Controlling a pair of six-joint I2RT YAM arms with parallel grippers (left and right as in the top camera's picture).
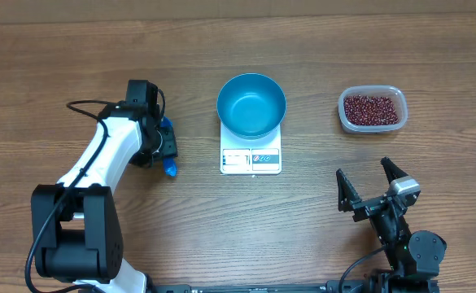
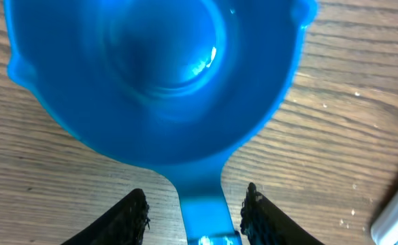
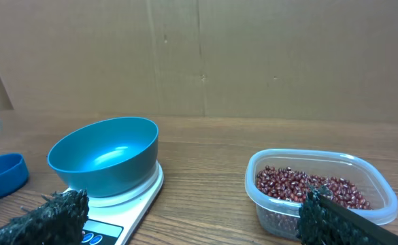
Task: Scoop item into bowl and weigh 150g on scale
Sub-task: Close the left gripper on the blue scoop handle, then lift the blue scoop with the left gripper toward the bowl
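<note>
While left gripper jaws gap around handle of small blue plastic scoop, off-centre closing may skid it; right gripper jaws wide.

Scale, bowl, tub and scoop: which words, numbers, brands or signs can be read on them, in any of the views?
Scale: printed marks and small round signs on its front panel, too small and blurred to read in every view.
Bowl: no text.
Tub: no text.
Scoop: no text.
Nothing else in the views bears writing.
</note>
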